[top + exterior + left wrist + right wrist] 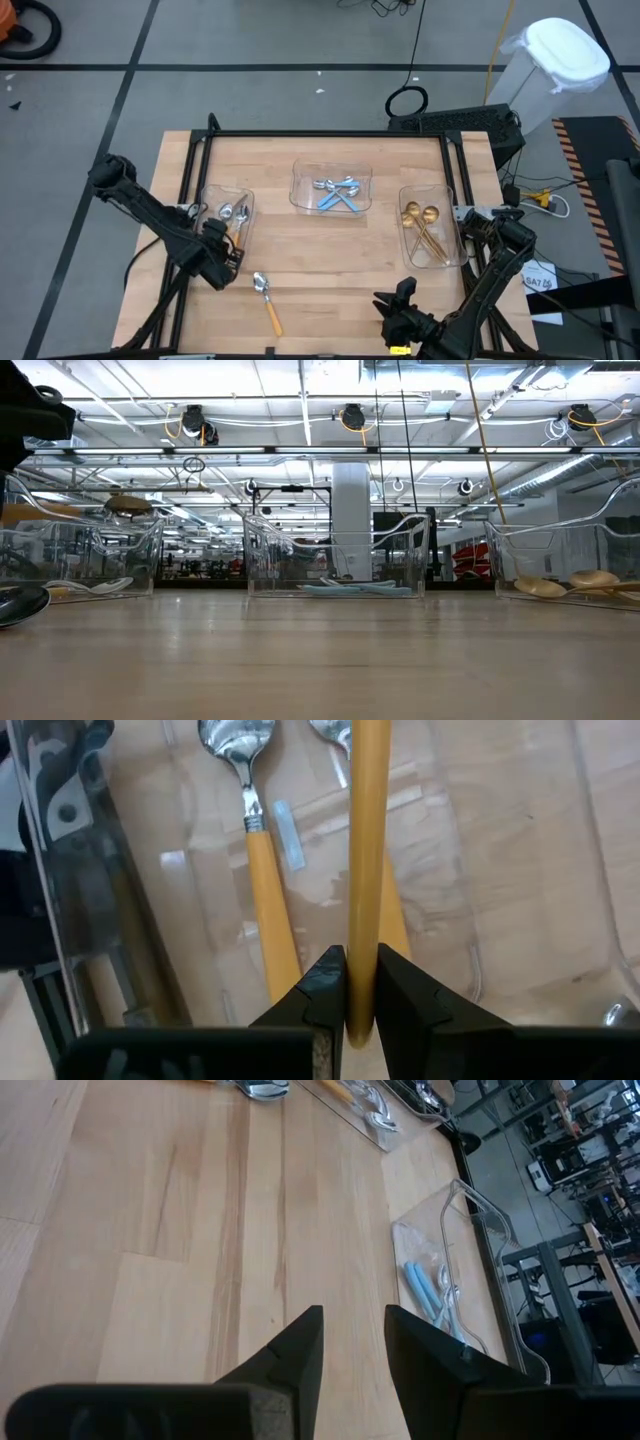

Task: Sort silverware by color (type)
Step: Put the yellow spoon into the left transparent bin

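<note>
The clear plastic tray [520, 900] lies just beyond the left gripper [361, 982], whose jaws are clamped on the handle end of an orange-handled, silver-bowled spoon [366, 840] held over it. The spoon looks light, stiff and slick, best pinched mid-handle. The right gripper [352, 1342] waits above bare wood, jaws parted and empty. Another orange spoon [267, 301] lies loose on the table.

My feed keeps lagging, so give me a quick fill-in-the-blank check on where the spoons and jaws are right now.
1. The left gripper has its jaws shut on a spoon handle coloured ____.
2. The middle tray holds spoons with ____ handles.
3. The gold spoons lie in the tray on the table's ____ side.
4. One orange-handled spoon lies loose on the bare ____.

Missing words: orange; blue; right; table
</note>
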